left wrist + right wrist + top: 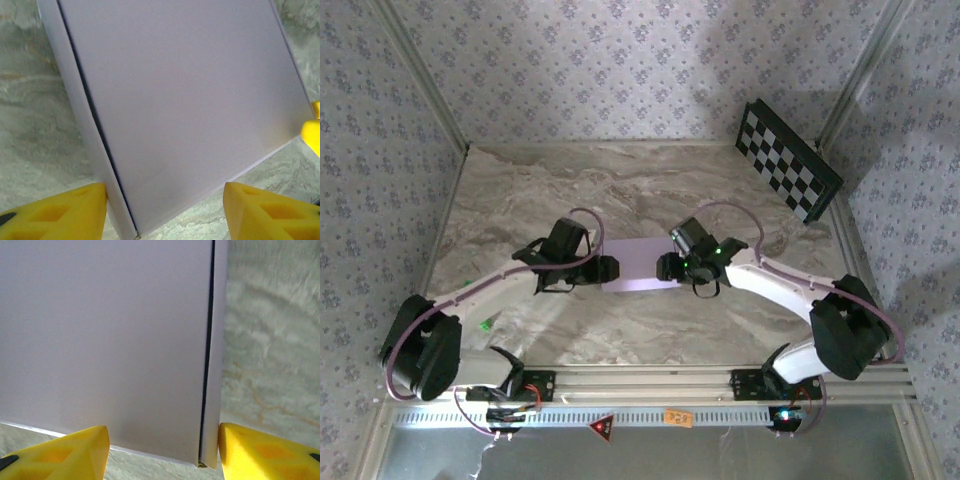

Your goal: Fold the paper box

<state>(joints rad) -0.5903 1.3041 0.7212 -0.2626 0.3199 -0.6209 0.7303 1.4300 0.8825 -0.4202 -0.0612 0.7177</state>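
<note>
My left pincer [608,268] sits left of centre on the marble table [620,190], jaws parted around a corner of the paper box [640,266]. In my left wrist view, one yellow finger [55,215] at lower left is just beside the box's side wall. The other, at lower right, stands clear of it, so I grip nothing.

The box lies flat at the middle of the table, lilac side up, lid down. A dark slit runs between lid and side wall, and I cannot tell what is inside.

My right pincer [665,267] meets the box's right end, also parted and clamping nothing. In its wrist view the lower-right finger [270,452] is just beside the side wall's corner.

A checkerboard panel [788,160] stands tilted at upper right. I count one box, one panel, two pincers.
</note>
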